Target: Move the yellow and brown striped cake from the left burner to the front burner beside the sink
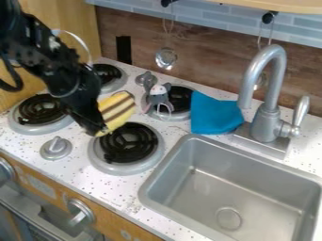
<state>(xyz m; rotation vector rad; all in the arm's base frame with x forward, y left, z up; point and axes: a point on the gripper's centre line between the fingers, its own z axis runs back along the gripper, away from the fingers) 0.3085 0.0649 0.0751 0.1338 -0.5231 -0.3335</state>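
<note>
1. You've got a white speckled surface (116, 188) with four black-coil burners: near burner (129, 146), left burner (43, 110), far-left burner (108, 74), far-right burner (181, 96).
2. Metal sink (239, 186) set in at lower right; grey faucet (271, 113) behind it, blue cloth (213, 114) just beside the faucet.
3. Grey toy mouse (160, 96) at the edge of the far-right burner. Grey knobs stand on the surface, one (56, 147) between left and near burners, one (146, 79) between the far two.
4. Room side: wood-look backsplash (207, 75), grey-blue tiles (207, 21) above, black plate (124, 50) on the backsplash, metal ladle (166, 58) hanging from a hook. Wooden panel (63, 16) at left, oven front (37, 212) below.
5. Cut off: your sink at the right edge, your oven front at the lower left.
6. Partly hidden: left and far-left burners behind the arm (60, 66), a curved hoop (80, 41) behind it too, and a second hanging utensil (261, 77) behind the faucet.
7. Striped thing (117, 112): yellow, plump, rounded, dark brown bands running across it, tilted. You see it right against the tool (97, 129), by the near burner's upper-left edge. Material unclear.
8. Tool points down; you can't tell how far open it is, or whether it has hold of the striped thing.
</note>
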